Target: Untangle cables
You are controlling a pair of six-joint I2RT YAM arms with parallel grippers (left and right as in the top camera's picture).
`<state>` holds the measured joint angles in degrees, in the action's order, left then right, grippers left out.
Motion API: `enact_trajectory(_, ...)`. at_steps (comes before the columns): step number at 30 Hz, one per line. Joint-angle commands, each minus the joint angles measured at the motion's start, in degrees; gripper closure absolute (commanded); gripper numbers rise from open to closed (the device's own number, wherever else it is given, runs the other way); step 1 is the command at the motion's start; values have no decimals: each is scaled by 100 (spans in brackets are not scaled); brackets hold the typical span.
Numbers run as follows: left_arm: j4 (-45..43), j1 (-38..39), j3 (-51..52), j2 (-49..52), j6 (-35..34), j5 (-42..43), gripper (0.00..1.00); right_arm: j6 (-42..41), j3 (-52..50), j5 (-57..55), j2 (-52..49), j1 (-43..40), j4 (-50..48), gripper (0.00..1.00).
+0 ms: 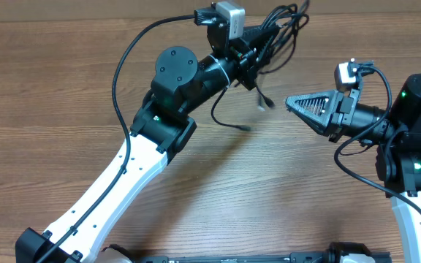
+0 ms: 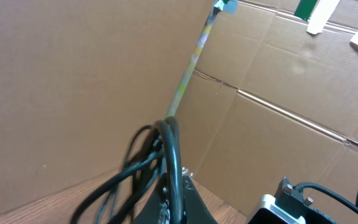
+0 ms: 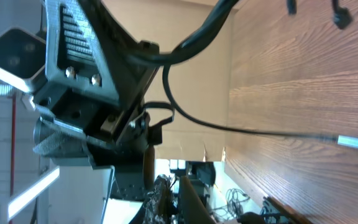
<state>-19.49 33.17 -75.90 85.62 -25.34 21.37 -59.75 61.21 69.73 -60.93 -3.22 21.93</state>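
Observation:
The cables (image 1: 283,29) form a loose black bundle lifted off the table at the far edge. My left gripper (image 1: 269,35) is shut on the bundle. In the left wrist view a thick loop of the cables (image 2: 174,155) runs straight up between the shut fingers, with further loops fanning out to the left. Three strands hang down from the bundle; two end in plug tips (image 1: 266,104), the other curls to a tip (image 1: 247,128) just above the table. My right gripper (image 1: 291,101) points left, shut and empty, a little right of the hanging plug tips. In the right wrist view a thin cable (image 3: 260,130) crosses the wood.
A cardboard wall (image 2: 73,81) stands behind the table's far edge. The left arm's own thick black cable (image 1: 134,51) arcs over the wooden table (image 1: 269,197). The left arm's body (image 3: 86,62) fills the upper left of the right wrist view.

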Motion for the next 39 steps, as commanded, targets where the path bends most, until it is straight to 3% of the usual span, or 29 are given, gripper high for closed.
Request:
enact_trajectory(1, 42, -15, -37, -24, 114, 157, 96, 485, 68, -63, 35, 20, -83, 90)
enact_trajectory(3, 413, -20, -37, -24, 109, 297, 96, 754, 68, -529, 35, 20, -74, 32)
enact_trajectory(4, 647, -20, -37, -24, 107, 476, 96, 754, 68, -925, 35, 22, -81, 9)
enact_trajectory(6, 813, -15, -37, -24, 85, 942, 96, 756, 68, -1322, 35, 22, -81, 0)
enact_trajectory(12, 835, -15, -37, -24, -66, 1589, 96, 1132, 68, -1449, 35, 22, -229, 4)
enact_trajectory(22, 1207, -15, -37, -24, -195, 1703, 96, 1182, 68, -2024, 35, -9, -238, 11)
enact_trajectory(28, 1187, -15, -37, -24, -662, 1696, 96, 1158, 68, -2024, 35, -94, -229, 36)
enact_trajectory(32, 1156, 13, -37, -24, -1119, 1729, 96, 1145, 68, -2262, 35, -94, -184, 37)
enact_trajectory(39, 1016, 129, -37, -24, -1110, 2009, 96, 918, 68, -2734, 35, -94, -186, 37)
